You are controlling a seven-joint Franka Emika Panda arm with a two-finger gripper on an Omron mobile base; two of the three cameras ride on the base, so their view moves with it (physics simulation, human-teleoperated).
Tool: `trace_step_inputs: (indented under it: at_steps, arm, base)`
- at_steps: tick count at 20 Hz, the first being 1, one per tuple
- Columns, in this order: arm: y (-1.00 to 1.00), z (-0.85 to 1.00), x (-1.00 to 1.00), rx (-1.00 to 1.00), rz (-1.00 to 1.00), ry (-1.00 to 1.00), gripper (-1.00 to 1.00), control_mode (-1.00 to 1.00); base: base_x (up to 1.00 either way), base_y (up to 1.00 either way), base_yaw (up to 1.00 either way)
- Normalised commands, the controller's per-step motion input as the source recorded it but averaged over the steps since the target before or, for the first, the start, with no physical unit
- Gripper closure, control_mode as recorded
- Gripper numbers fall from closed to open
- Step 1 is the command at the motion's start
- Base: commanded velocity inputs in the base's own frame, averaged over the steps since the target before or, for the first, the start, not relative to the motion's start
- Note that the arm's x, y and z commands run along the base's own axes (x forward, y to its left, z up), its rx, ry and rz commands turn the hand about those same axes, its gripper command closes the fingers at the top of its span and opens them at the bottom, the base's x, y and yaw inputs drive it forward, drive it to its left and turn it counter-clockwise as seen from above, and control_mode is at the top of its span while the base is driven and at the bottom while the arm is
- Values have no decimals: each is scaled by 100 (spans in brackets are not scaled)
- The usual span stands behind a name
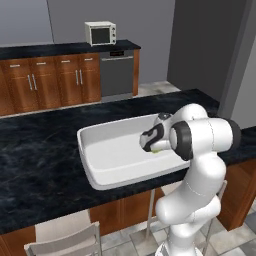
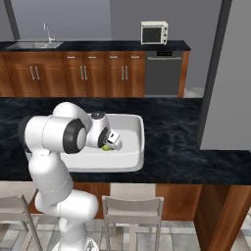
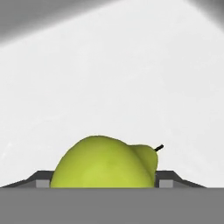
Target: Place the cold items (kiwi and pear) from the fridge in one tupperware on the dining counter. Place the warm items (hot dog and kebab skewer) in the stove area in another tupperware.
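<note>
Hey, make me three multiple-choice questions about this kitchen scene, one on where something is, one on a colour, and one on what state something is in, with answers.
1. Where is the gripper?
A. Over the sink by the far wall
B. Inside the white tupperware on the dark counter
C. At the microwave

2. What colour is the pear?
A. Red
B. Brown
C. Yellow-green

3. What state is the pear in?
A. Between the fingers, low over the tupperware floor
B. Lying alone on the counter
C. On a stool

Answers:
1. B, both base views show the hand reaching down within the tupperware's walls.
2. C, the hand view shows a yellow-green skin with a dark stem.
3. A, the hand view shows a finger on each side of the pear with the white floor beyond it.
</note>
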Motion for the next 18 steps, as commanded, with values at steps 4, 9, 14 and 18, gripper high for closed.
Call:
trace_step_inputs:
  at_steps: [4,9,14,18]
  arm:
    - [2,-4,1,0,-5,-3,-100,-100]
    - [0,64,-4,-5,-1,13,-100,-100]
    - [1,78,-23,-2,0,8,-100,-100]
    - [1,70,-58,0,0,2,-100,-100]
  base:
    - [0,0,0]
    - [0,0,0]
    - [0,0,0]
    - [0,0,0]
